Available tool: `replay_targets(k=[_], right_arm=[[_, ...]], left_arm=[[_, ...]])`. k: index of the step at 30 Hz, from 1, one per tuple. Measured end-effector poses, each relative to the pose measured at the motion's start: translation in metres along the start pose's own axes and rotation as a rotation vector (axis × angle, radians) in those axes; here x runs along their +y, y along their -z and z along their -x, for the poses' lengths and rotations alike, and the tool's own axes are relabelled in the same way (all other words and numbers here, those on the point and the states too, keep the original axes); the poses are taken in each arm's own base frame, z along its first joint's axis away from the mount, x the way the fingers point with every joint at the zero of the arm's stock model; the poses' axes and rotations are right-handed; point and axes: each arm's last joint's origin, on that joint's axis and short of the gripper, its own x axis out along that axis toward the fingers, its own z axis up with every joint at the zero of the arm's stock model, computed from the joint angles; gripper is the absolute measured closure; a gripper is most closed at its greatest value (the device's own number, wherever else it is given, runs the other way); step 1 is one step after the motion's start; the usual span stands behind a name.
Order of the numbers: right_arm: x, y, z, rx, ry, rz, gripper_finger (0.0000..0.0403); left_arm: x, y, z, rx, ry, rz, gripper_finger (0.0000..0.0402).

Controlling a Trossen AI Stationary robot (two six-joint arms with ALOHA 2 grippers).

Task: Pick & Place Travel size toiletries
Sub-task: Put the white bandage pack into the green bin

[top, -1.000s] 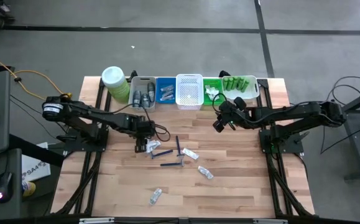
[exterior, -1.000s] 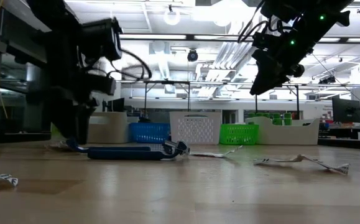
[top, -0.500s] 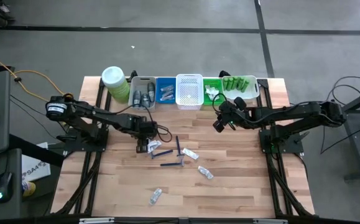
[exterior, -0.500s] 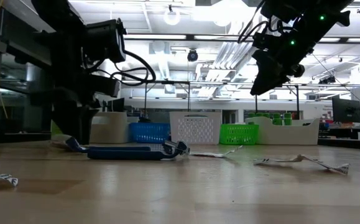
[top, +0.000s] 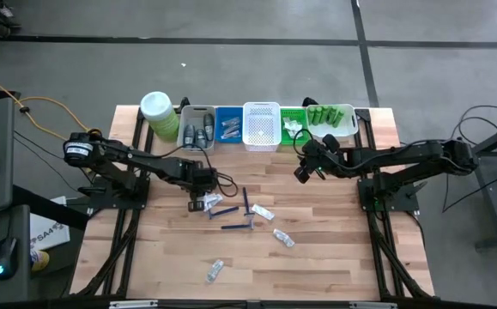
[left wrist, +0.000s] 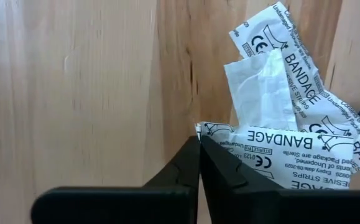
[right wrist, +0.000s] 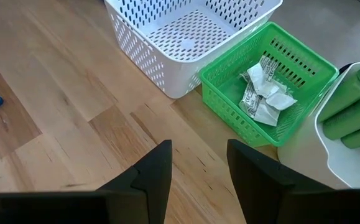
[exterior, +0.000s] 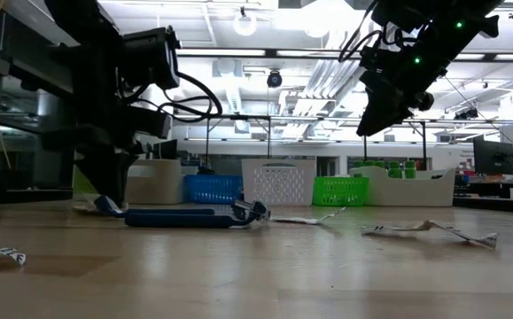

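Toiletries lie scattered over the wooden table (top: 334, 257): I see bandage sachets (left wrist: 291, 134) under my left gripper (left wrist: 199, 144), blue razors (top: 246, 206) just beside them, and more clear sachets (top: 283, 238) toward the table's near edge, one sachet (top: 215, 271) well apart from the rest. In the left wrist view my left gripper's two dark fingers (left wrist: 180, 168) are pressed together, tips meeting at the corner of a white wrapper printed BANDAGE; whether the paper is actually pinched between them I cannot tell. From above, that gripper sits low over the boards, left of the razors.

My right gripper (right wrist: 198, 168) hangs above the table near the row of bins, its fingers parted by a moderate gap with nothing between them. Its wrist view looks down at the white basket (right wrist: 143, 45), seemingly bare inside, and the green basket (right wrist: 226, 102), which holds a few crumpled white sachets. Green bottles (right wrist: 350, 109) lie in the white tray next to it.

At the row's far left stands a pale-green jar (top: 159, 116), beside the grey bin (top: 197, 128) and blue bin (top: 228, 125).
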Motion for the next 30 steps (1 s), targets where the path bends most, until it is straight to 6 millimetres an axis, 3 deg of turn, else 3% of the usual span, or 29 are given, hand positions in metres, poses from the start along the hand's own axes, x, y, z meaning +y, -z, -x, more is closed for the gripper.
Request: replay_targets(k=[8, 18, 25, 30], right_arm=[[0.001, 0.0, -0.001, 0.006, -0.006, 0.002, 0.0255], [0.005, 0.001, -0.001, -0.004, -0.08, -0.017, 0.0255], [0.012, 0.038, -0.017, -0.186, -0.217, -0.041, 0.0255], [0.011, 0.063, -0.018, -0.303, -0.309, -0.105, 0.0255]], left_arm=[[0.001, -0.018, 0.024, 0.026, -0.03, -0.01, 0.04], [0.005, -0.053, 0.053, -0.149, -0.157, -0.056, 0.0401], [0.005, -0.072, 0.052, -0.412, -0.245, -0.104, 0.0401], [0.005, -0.085, 0.053, -0.707, -0.294, -0.093, 0.0401]])
